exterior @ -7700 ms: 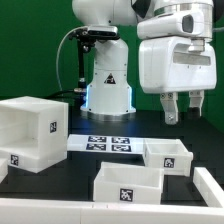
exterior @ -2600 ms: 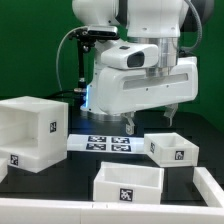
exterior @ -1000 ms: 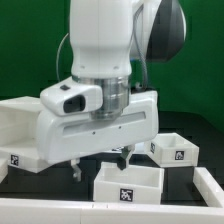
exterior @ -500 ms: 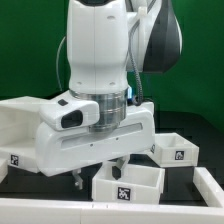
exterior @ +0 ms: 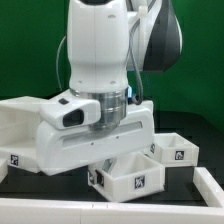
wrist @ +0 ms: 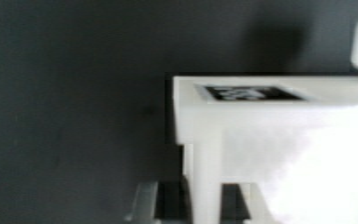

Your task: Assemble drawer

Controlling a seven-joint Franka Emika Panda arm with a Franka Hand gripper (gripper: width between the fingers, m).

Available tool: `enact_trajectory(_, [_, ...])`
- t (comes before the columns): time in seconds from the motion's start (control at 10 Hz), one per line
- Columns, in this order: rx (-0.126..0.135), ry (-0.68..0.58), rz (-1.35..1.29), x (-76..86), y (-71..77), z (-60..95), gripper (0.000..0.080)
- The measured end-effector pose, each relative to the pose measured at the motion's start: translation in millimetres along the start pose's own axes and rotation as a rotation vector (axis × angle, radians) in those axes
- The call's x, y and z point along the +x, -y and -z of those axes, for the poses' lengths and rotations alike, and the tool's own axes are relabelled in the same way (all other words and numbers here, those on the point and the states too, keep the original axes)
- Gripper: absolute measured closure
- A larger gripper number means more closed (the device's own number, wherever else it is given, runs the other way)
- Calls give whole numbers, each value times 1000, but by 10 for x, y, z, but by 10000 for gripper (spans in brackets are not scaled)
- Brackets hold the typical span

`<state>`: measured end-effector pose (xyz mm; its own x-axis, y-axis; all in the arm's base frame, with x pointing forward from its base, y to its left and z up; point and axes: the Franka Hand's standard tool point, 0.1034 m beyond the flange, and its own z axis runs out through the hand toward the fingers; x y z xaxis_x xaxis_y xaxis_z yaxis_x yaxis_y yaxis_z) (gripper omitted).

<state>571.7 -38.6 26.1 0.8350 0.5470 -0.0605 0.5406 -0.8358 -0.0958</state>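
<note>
My gripper hangs low at the front of the table. In the wrist view the gripper has one finger on each side of a wall of a small white tray and is shut on it. That tray rests at an angle on the table, its tag facing front. A second small tray rests at the exterior view's right. The large cube-like housing stands at the exterior view's left, partly hidden by my arm.
Another white part lies at the front corner on the exterior view's right. The table is black, with a green backdrop behind. The marker board is hidden behind my arm.
The gripper came down from the back right to the front tray and closed on its wall. In the last half second the tray turned on the table.
</note>
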Motion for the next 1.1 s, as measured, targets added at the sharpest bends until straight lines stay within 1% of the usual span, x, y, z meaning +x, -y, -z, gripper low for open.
enact_trajectory(0.1, [16,16,94,-85,31,111,765])
enact_trajectory(0.2, [44,44,156,-153,77,212,765])
enact_trajectory(0.3, [38,20,174,-165,91,283,765])
enact_trajectory(0.4, [14,-19,154,-232,101,319,765])
enact_trajectory(0.5, [24,-7,154,-258,127,290,765])
enact_trajectory(0.7, [25,-7,156,-252,125,283,765])
enact_trajectory(0.8, [14,-18,188,-295,165,325,765])
enact_trajectory(0.9, [-31,-55,244,-442,334,370,765])
enact_trajectory(1.0, [-61,-73,297,-645,553,345,765])
enact_trajectory(1.1, [-75,-81,321,-737,661,312,765])
